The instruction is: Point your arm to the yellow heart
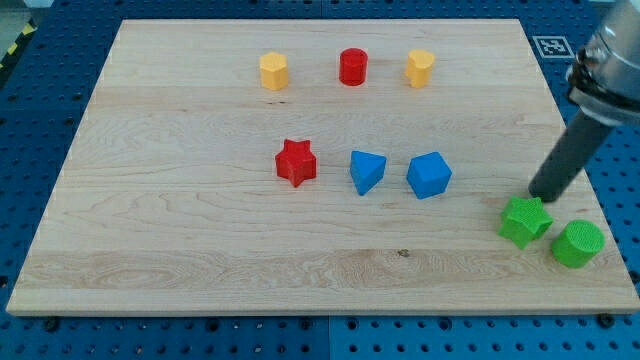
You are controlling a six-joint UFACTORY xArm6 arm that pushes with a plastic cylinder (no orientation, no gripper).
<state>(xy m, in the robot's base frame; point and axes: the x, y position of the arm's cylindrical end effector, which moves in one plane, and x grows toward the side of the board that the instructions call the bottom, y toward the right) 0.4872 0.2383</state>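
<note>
The end effector is a straight dark rod with no jaws, so it neither opens nor closes and holds nothing; the tip [540,194] rests at the right side of the frame, just above and touching or nearly touching the green star [525,220]; a green cylinder [578,243] sits just to the star's lower right, near the wooden table's [180,250] right edge. Moving outward to the left, a blue cube [429,175], a blue wedge-like block [367,171] and a red star [296,162] form a row across the middle. The yellow heart [420,68] lies in the upper part of the frame, right of centre, well apart from the tip; a red cylinder [353,67] stands to its left, then a yellow hexagonal block [274,71]. Likely risks: a careless start could nudge the green star; a low sweep up and left may clip the blue cube; overshooting could shove the heart toward the red cylinder.
</note>
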